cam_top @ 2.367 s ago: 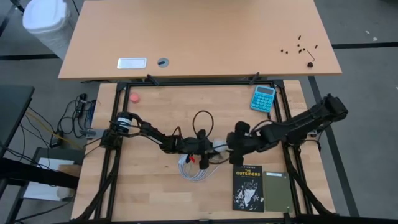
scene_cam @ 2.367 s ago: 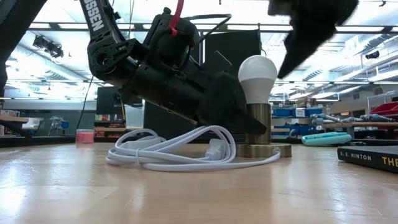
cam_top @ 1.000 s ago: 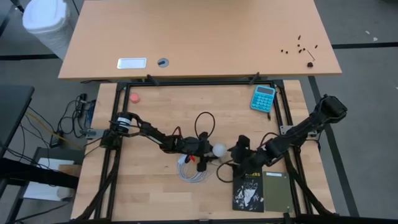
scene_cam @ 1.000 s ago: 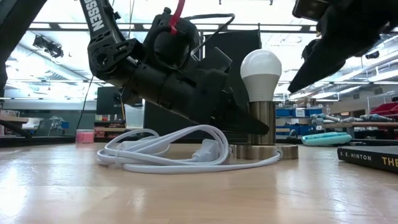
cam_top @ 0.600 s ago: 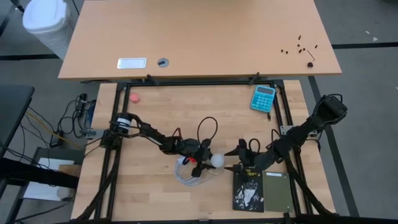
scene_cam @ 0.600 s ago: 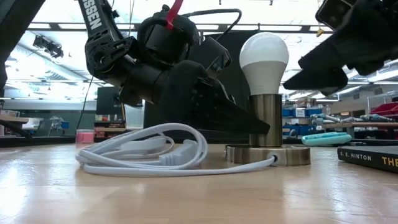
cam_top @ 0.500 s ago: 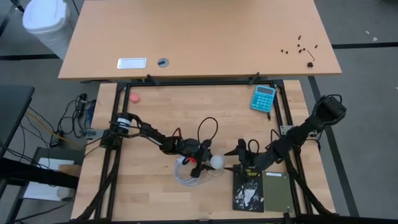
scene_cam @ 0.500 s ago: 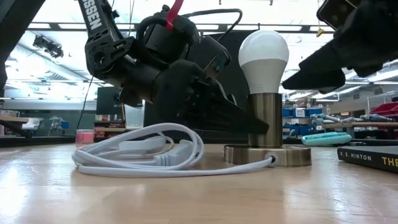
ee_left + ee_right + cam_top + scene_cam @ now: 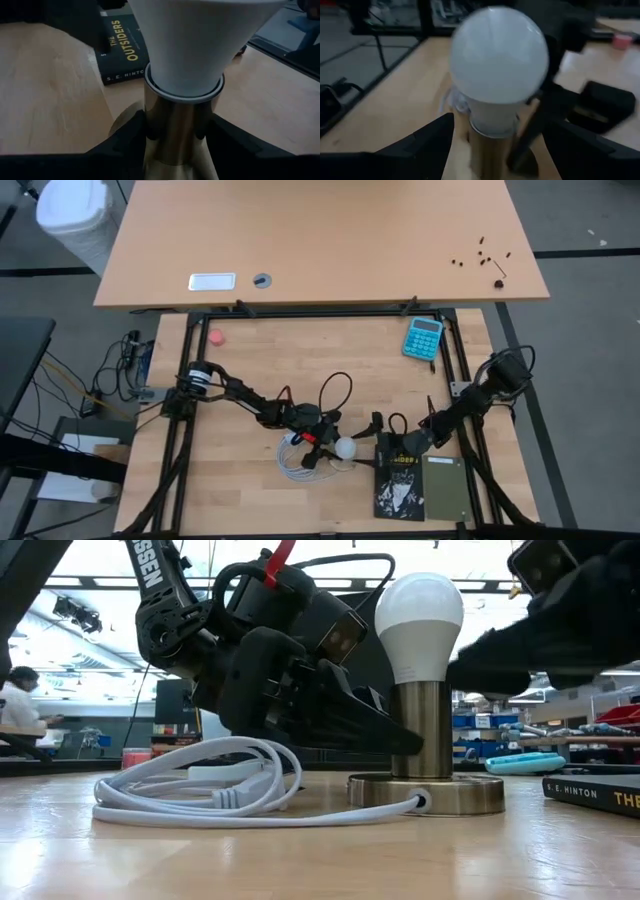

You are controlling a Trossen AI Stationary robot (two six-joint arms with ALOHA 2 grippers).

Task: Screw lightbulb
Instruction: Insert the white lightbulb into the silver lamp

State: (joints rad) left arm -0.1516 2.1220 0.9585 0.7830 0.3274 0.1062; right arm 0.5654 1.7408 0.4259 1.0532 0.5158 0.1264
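Lamp base [image 9: 428,790] with lightbulb [image 9: 419,610] has slid toward table's front edge since a second ago; coiled white cable [image 9: 190,795] dragged along. Left gripper [image 9: 175,142] fingers clamped on brass socket stem [image 9: 177,125], part-open, holding fixture steady. Right gripper [image 9: 492,137] is still at bulb; fingers part-open, straddling bulb without touching, holding nothing. Bulb upright, seated in socket, mid-table. Judgement: bulb looks threaded in; right arm repositioning for another twist, or finished.
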